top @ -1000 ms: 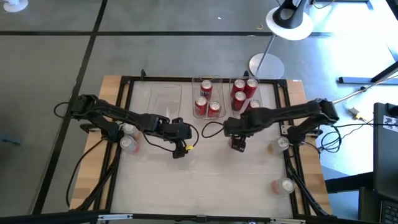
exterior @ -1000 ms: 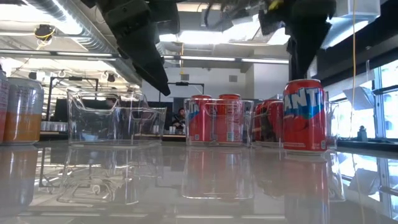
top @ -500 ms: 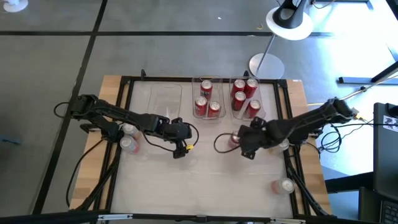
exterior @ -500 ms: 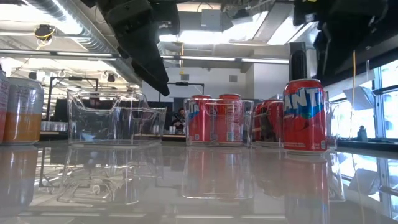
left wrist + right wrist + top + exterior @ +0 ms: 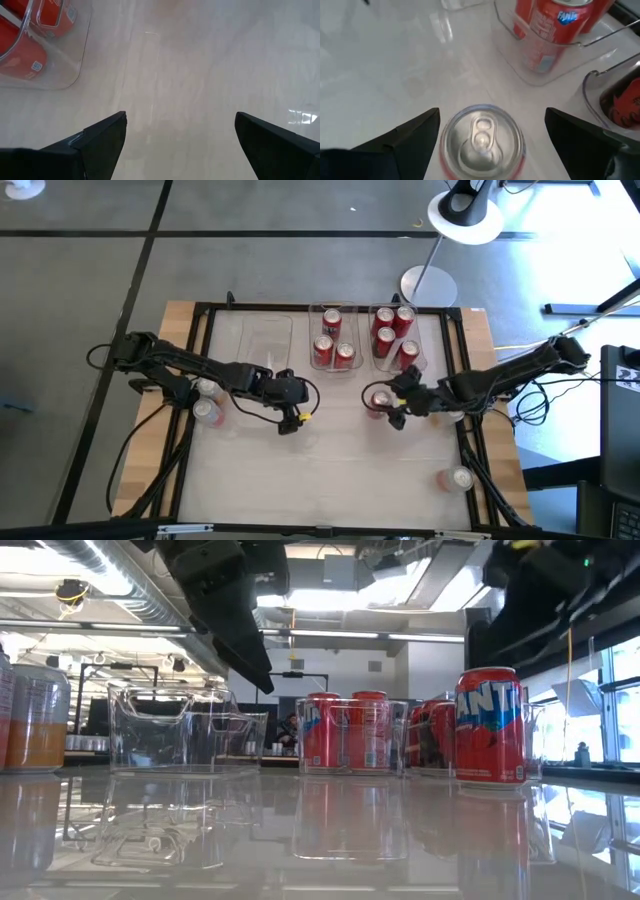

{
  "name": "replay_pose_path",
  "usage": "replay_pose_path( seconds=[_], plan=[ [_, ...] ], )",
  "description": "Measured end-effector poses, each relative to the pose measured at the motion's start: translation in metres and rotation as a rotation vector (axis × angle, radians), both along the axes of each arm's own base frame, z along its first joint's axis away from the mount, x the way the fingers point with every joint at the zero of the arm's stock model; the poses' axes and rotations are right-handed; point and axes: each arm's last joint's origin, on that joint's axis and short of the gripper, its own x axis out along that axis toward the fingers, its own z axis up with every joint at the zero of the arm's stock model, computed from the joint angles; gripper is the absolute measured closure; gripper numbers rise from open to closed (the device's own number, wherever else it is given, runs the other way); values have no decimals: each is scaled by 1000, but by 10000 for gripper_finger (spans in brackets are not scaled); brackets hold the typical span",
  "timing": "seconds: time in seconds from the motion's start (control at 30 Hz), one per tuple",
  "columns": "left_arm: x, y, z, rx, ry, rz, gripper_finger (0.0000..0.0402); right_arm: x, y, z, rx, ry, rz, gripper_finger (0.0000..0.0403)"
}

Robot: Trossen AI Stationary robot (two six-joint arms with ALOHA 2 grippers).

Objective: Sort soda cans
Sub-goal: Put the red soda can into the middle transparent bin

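Observation:
One red soda can (image 5: 378, 400) stands upright on the white table, right of centre; it is the can (image 5: 490, 725) on the right in the low view. My right gripper (image 5: 392, 408) hangs open just to its right, slanting down, a finger on either side of the silver top (image 5: 482, 142) without touching it. My left gripper (image 5: 288, 423) waits open above the bare table, left of centre. Three red cans stand in the middle clear bin (image 5: 333, 340) and several in the right bin (image 5: 393, 335).
An empty clear bin (image 5: 265, 340) stands at the far left of the row. Two pale cans (image 5: 206, 400) stand at the table's left edge, and one can (image 5: 460, 478) at the near right. Black frame rails run along the table's sides. A lamp base (image 5: 428, 283) stands beyond the far edge.
My right gripper has tipped from pointing steeply down to a shallower slant, still open. The can, earlier covered by it from above, stands in the same place.

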Motion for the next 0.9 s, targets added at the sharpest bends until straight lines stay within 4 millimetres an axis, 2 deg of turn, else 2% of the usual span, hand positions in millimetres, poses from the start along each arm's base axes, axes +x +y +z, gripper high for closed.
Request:
replay_pose_path(
  seconds=[0.23,0.4,0.77,0.9],
  plan=[
    [0,0,0,0,1,0,46,-2,-1,-26,1,-44,13,45],
    [0,1,0,0,0,4,46,-5,-1,-34,1,-17,23,45],
    [2,8,1,-14,-17,45,46,-10,-4,-44,0,-10,-39,45],
    [4,11,2,-10,-35,45,46,-8,-4,-42,5,-39,-40,70]
  ],
)
